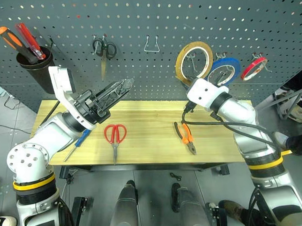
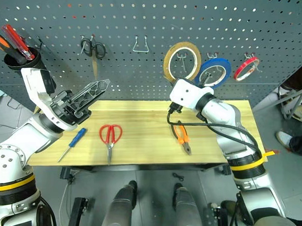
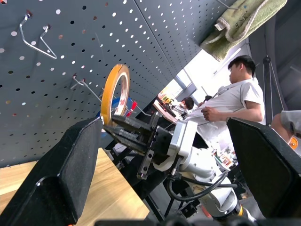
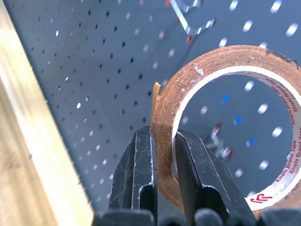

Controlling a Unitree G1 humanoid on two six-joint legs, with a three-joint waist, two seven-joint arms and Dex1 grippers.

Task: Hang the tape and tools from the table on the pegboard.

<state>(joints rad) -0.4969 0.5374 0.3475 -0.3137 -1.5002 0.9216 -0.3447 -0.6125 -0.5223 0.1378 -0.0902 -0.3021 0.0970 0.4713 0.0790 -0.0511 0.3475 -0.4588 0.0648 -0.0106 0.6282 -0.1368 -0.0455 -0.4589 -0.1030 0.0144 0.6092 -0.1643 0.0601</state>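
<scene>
My right gripper (image 4: 162,141) is shut on the rim of the tan-yellow tape (image 1: 194,61), holding the ring upright against the dark grey pegboard (image 1: 137,18). A metal hook (image 1: 189,61) shows through the ring's hole; I cannot tell whether they touch. On the wooden table (image 1: 151,118) lie the blue-handled screwdriver (image 1: 78,143) at the left, the red-handled scissors (image 1: 115,134) in the middle and the orange-and-black pliers (image 1: 186,136) at the right. My left gripper (image 1: 121,89) is open and empty, raised above the table's left part and pointing at the board.
On the pegboard hang a black cup with an orange and a red screwdriver (image 1: 36,63), small black scissors (image 1: 103,47), a bare wire hook (image 1: 151,43), a blue roll (image 1: 224,70) and a small red roll (image 1: 253,67). People (image 3: 235,94) stand beyond the table's right end.
</scene>
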